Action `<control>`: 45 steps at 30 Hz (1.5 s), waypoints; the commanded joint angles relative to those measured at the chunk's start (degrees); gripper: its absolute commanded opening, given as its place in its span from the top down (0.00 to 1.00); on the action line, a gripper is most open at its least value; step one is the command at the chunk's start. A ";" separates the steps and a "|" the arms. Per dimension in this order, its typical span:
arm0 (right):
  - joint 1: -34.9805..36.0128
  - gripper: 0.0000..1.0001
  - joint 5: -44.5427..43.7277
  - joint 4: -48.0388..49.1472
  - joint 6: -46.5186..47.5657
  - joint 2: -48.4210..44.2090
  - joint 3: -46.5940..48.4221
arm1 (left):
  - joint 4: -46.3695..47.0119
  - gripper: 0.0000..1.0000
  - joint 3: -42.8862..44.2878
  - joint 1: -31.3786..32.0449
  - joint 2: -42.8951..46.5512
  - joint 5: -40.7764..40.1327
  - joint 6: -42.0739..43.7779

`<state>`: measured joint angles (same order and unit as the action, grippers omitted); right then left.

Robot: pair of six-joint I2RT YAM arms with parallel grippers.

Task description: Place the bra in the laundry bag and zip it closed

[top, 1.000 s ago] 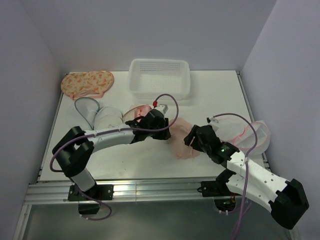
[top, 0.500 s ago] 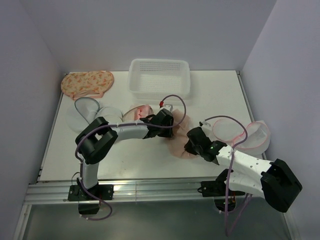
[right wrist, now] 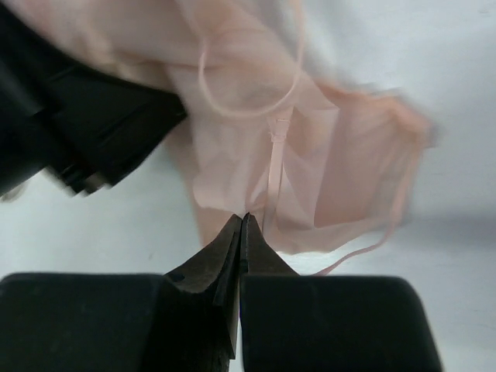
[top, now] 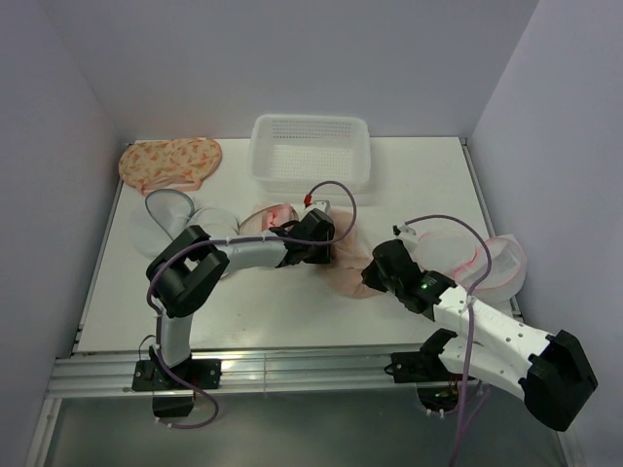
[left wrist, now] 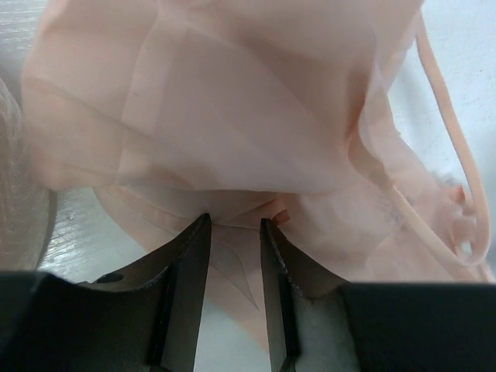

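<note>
The bra (top: 348, 279) is a crumpled peach heap at the table's middle. My left gripper (top: 321, 245) reaches it from the left; in the left wrist view its jaws (left wrist: 234, 225) stand narrowly apart with a fold of the bra (left wrist: 232, 116) between the tips. From the right, my right gripper (top: 374, 274) meets the same heap. In the right wrist view its jaws (right wrist: 245, 217) are pressed together on the bra's (right wrist: 325, 155) lower edge beside a strap. The laundry bag (top: 496, 258), round white mesh with a pinkish rim, lies at the right edge behind the right arm.
A white perforated basket (top: 311, 151) stands at the back centre. An orange patterned garment (top: 170, 162) lies at the back left, with grey-rimmed mesh bags (top: 167, 216) below it. A pink item (top: 275, 214) shows behind the left arm. The left gripper's black body (right wrist: 85, 132) fills the right wrist view's left side.
My right gripper has moved in on the bra's right side and closed from open. The left arm's elbow swung right early on; its gripper stays on the bra.
</note>
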<state>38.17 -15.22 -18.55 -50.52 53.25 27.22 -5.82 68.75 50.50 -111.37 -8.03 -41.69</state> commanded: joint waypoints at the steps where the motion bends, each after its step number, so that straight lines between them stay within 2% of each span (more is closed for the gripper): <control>1: 3.56 1.00 1.51 -0.26 2.89 -1.31 3.62 | 1.34 0.62 0.50 0.30 2.21 -1.02 -1.64; 8: 10.95 1.00 0.73 -1.76 -1.41 0.79 1.09 | 1.08 0.62 1.56 0.30 2.30 -1.11 -1.99; 13: 11.05 1.00 -1.12 -1.76 -5.55 0.28 -2.79 | 0.99 0.62 1.04 0.74 3.79 -0.93 -1.90; 16: 11.04 0.94 -2.53 -2.55 -6.69 0.18 -3.49 | 0.47 0.62 0.25 1.00 5.63 -0.84 -1.55; 19: 11.04 0.83 -2.79 -2.81 -7.31 0.01 -3.93 | -0.41 0.61 -0.55 1.44 7.66 -0.84 -1.02; 20: 11.05 0.75 -2.71 -2.64 -7.57 -0.25 -4.28 | -0.76 0.61 -0.72 1.79 8.88 -1.02 -0.76; 22: 10.96 0.69 -2.71 -2.81 -7.92 -1.48 -4.55 | -1.90 0.62 -1.60 2.14 10.20 -1.63 -0.58; 23: 10.96 0.63 -2.71 -2.99 -8.10 -2.10 -4.72 | -2.34 0.62 -2.04 2.32 11.78 -1.81 -0.58; 28: 10.96 0.50 -3.85 -6.32 -8.63 -6.83 -4.02 | -3.31 0.68 -4.06 2.59 16.01 -2.87 -0.15; 29: 10.96 0.45 -3.94 -7.46 -9.15 -7.54 -3.85 | -3.23 0.69 -3.37 2.67 16.10 -2.87 0.64; 32: 10.96 0.40 -4.37 -9.22 -11.17 -10.71 -4.37 | -2.09 0.72 -0.65 2.67 14.18 -1.91 3.18; 38: 10.96 0.36 -1.66 -8.80 -16.35 -15.98 -7.79 | 2.22 0.85 4.36 2.76 7.51 3.45 7.58; 42: 11.04 0.37 2.29 -6.68 -18.91 -17.13 -10.61 | 4.41 0.97 5.69 2.76 3.10 6.53 9.26; 45: 10.96 0.39 4.32 -4.40 -20.75 -16.96 -12.80 | 4.42 1.00 5.61 2.76 0.55 7.33 9.35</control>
<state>48.88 -13.08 -26.06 -67.68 36.58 15.99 -3.57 72.79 52.97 -108.95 -3.55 -34.59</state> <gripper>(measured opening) 0.623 0.015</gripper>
